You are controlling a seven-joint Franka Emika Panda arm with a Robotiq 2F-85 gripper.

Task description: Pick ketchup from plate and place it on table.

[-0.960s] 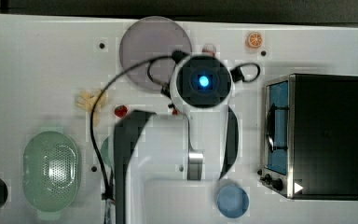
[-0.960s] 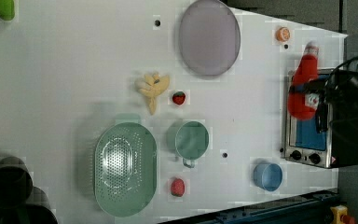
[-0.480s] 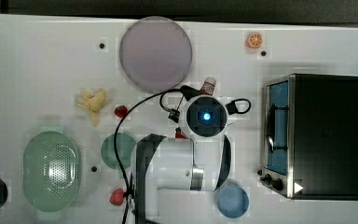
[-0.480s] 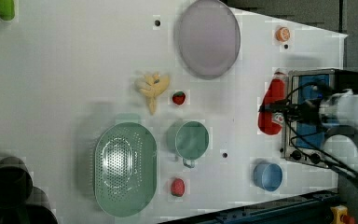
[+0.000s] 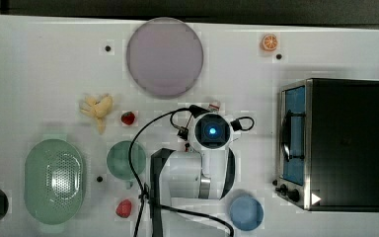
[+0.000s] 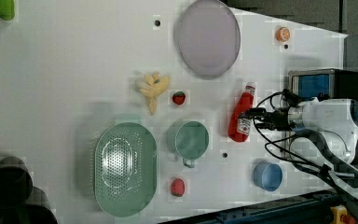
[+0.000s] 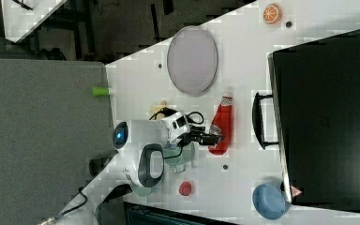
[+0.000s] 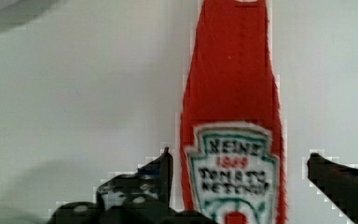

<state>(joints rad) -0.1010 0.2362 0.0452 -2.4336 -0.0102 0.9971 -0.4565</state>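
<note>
The ketchup [image 6: 241, 120] lies flat on the white table [image 5: 39, 64], cap pointing toward the plate [image 6: 208, 37], a short way off the plate's rim. In the wrist view the ketchup [image 8: 233, 93] fills the gap between my black fingers [image 8: 161, 179]; one finger sits close beside the label, the other stands clearly apart from the bottle. My gripper [image 6: 250, 116] is open over the bottle's lower body. From the top view the arm covers the bottle, and just its white cap [image 5: 213, 105] peeks out. The mauve-grey plate [image 5: 164, 57] is bare.
A black toaster oven [image 5: 340, 143] stands close at the top view's right. A blue cup [image 5: 246, 212], teal mug [image 5: 126, 159], green colander [image 5: 54, 180], two strawberries [image 5: 128, 117], a banana toy [image 5: 96, 108] and an orange slice [image 5: 270, 42] lie around.
The arm carried the ketchup away from the plate's edge and down to the table. The fingers have spread apart and the bottle now lies on the tabletop.
</note>
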